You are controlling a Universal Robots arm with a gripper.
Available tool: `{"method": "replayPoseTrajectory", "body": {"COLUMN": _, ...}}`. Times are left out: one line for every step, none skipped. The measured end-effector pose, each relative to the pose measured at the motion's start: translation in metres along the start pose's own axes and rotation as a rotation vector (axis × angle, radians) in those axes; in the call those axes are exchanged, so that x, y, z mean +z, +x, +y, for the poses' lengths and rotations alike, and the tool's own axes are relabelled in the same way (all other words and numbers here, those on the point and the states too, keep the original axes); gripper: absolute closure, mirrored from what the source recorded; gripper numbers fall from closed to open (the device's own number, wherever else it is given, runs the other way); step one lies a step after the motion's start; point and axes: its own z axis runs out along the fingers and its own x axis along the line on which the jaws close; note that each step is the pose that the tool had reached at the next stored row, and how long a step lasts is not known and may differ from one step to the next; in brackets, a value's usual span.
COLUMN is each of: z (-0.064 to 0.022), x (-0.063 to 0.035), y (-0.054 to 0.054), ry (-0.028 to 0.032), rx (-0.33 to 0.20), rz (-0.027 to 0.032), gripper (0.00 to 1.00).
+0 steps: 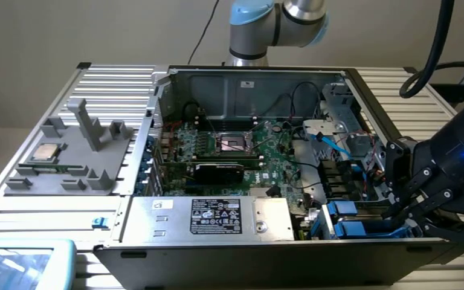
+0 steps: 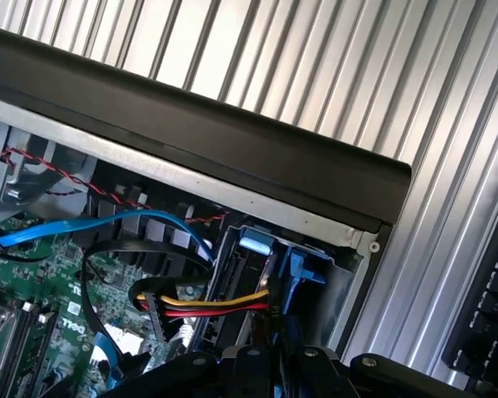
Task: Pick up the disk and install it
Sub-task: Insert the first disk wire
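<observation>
- My gripper (image 1: 401, 211) is at the lower right of the exterior view. It is angled into the corner of the open computer case (image 1: 240, 266), right at the drive bay.
- In the wrist view my gripper (image 2: 270, 369) is dark hardware just beside that bay.
- It is almost closed, but I cannot tell whether it is pinching something, because its end is hidden behind the case wall and the blue plastic.
- The disk (image 1: 361, 228) sits in the drive bay at the lower right corner of the case, and what I see of it is its blue carrier.
- It is just beside my gripper, but I cannot tell whether we touch.
- In the wrist view the disk (image 2: 299, 274) stands on edge in its slot under the case's black rim.
- A yellow, red and black cable (image 2: 220, 303) runs up to the bay beside the carrier.
- A flat blue cable (image 2: 91, 225) arcs over the green motherboard (image 2: 58, 307).
- The silver power supply box (image 1: 215, 217) with its black sticker lies to the exterior view's left of the bay.
- At the exterior view's far left, a grey tray (image 1: 95, 175) rests on the slatted table (image 1: 111, 78). It holds a small silver processor chip (image 1: 45, 153), well apart from me.
</observation>
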Motion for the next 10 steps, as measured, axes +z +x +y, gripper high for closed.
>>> {"method": "replayPoseTrajectory", "body": {"z": 0.0000, "x": 0.0000, "y": 0.0000, "ry": 0.0001, "rx": 0.000, "rz": -0.0001, "gripper": 0.84}}
{"method": "replayPoseTrajectory", "body": {"z": 0.0000, "x": 0.0000, "y": 0.0000, "ry": 0.0006, "rx": 0.001, "rz": 0.0001, "gripper": 0.84}}
{"method": "replayPoseTrajectory", "body": {"z": 0.0001, "x": 0.0000, "y": 0.0000, "ry": 0.0021, "rx": 0.007, "rz": 0.0005, "gripper": 0.84}}
{"method": "replayPoseTrajectory", "body": {"z": 0.0002, "x": -0.0001, "y": 0.0000, "ry": 0.0051, "rx": 0.015, "rz": 0.0017, "gripper": 0.84}}
{"method": "replayPoseTrajectory", "body": {"z": 0.0002, "x": -0.0001, "y": 0.0000, "ry": 0.0091, "rx": 0.024, "rz": 0.0033, "gripper": 0.84}}
{"method": "replayPoseTrajectory", "body": {"z": 0.0001, "x": 0.0001, "y": 0.0000, "ry": 0.0139, "rx": 0.034, "rz": 0.0056, "gripper": 0.84}}
{"method": "replayPoseTrajectory", "body": {"z": 0.0001, "x": 0.0002, "y": 0.0000, "ry": 0.0193, "rx": 0.044, "rz": 0.0081, "gripper": 0.84}}
{"method": "replayPoseTrajectory", "body": {"z": 0.0001, "x": 0.0004, "y": 0.0000, "ry": 0.0246, "rx": 0.054, "rz": 0.0104, "gripper": 0.84}}
{"method": "replayPoseTrajectory", "body": {"z": 0.0001, "x": 0.0004, "y": 0.0000, "ry": 0.0299, "rx": 0.064, "rz": 0.0126, "gripper": 0.84}}
{"method": "replayPoseTrajectory", "body": {"z": 0.0001, "x": 0.0006, "y": 0.0000, "ry": 0.0352, "rx": 0.073, "rz": 0.0149, "gripper": 0.84}}
